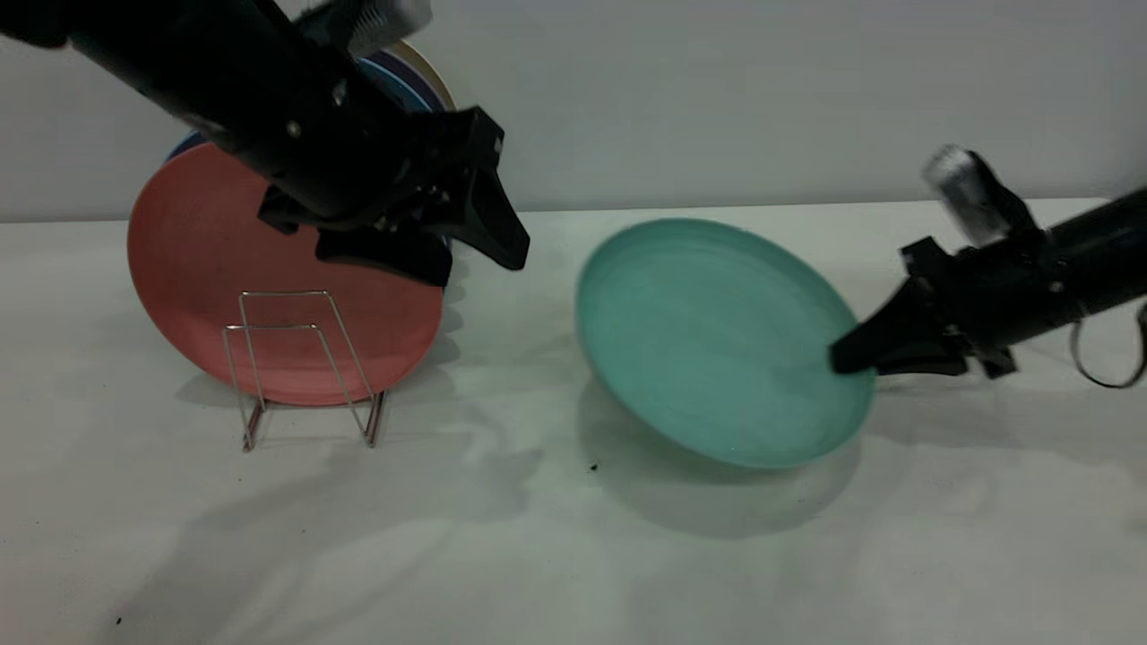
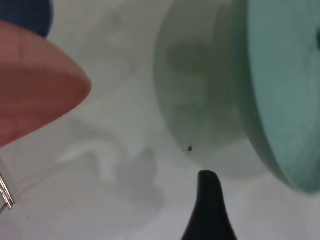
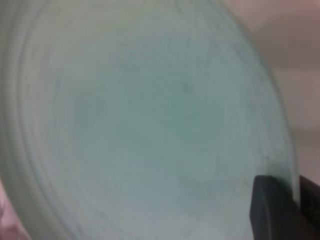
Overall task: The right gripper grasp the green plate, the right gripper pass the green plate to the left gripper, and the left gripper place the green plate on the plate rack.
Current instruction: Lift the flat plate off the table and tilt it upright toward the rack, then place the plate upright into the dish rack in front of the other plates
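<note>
one green plate (image 1: 717,340) in right gripper (image 1: 851,356)

The right tool (image 1: 847,358) is reaching in low from the right, its fingers (image 3: 272,210) pinching the right rim of the green plate (image 1: 708,336). The left tool (image 1: 484,246) is hanging above and left of that plate, jaws parted, angled down toward it.

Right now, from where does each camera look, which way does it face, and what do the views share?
Exterior view: outside the rig, facing both arms; the left pincer hangs open near the plate rack, the right pincer clamps the green plate.
Left wrist view: on the left arm, looking at the table; one black fingertip shows.
Right wrist view: on the right arm, facing the plate's inside; its finger shows.
All three share the green plate.
</note>
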Controlling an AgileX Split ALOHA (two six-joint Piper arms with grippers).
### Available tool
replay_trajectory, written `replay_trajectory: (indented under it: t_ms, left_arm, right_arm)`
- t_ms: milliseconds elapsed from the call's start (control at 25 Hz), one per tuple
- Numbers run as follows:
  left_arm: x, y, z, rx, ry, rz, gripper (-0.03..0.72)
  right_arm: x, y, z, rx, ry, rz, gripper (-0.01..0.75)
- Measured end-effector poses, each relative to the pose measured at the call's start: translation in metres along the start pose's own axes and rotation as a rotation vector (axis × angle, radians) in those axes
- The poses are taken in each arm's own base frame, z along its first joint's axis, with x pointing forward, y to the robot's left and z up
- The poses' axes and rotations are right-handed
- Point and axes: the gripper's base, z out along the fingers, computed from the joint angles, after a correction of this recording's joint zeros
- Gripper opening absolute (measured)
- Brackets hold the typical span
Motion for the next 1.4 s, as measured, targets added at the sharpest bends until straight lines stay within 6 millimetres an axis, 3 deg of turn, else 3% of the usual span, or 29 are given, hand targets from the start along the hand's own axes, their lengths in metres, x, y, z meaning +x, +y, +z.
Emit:
replay_trajectory:
  t_ms: [360,480,680,720,880,960,1080,1200,1280,1400]
  left_arm:
    - [0.007,-0.005,0.026,0.026,-0.003,-0.074,0.572]
    - [0.007,-0.008,0.028,0.031,-0.017,-0.075,0.468]
    - [0.005,-0.008,0.027,0.027,-0.029,-0.079,0.113]
    - [0.005,-0.007,0.027,0.021,-0.037,-0.085,0.079]
    - [0.005,-0.007,0.027,0.021,-0.038,-0.084,0.07]
    - [0.005,-0.007,0.027,0.023,-0.037,-0.086,0.07]
    - [0.004,-0.008,0.027,0.028,-0.038,-0.075,0.07]
    - [0.001,-0.011,0.02,0.042,-0.05,-0.013,0.071]
    - [-0.002,-0.011,0.013,0.045,-0.06,0.055,0.07]
    - [-0.01,-0.01,-0.006,0.046,-0.1,0.157,0.07]
  right_arm:
    - [-0.011,0.049,0.01,-0.046,0.025,-0.126,0.017]
    - [-0.01,0.054,0.012,-0.061,0.035,-0.135,0.017]
    - [-0.011,0.056,0.011,-0.071,0.039,-0.142,0.021]
    - [-0.01,0.056,0.011,-0.075,0.044,-0.144,0.026]
    - [-0.01,0.059,0.009,-0.098,0.052,-0.149,0.099]
    - [-0.013,0.065,0.005,-0.102,0.048,-0.165,0.19]
    - [-0.024,0.084,-0.011,-0.094,0.017,-0.226,0.364]
    - [-0.04,0.112,-0.044,-0.082,-0.054,-0.301,0.506]
    - [-0.049,0.135,-0.073,-0.101,-0.111,-0.326,0.558]
    - [-0.053,0.173,-0.12,-0.125,-0.155,-0.372,0.575]
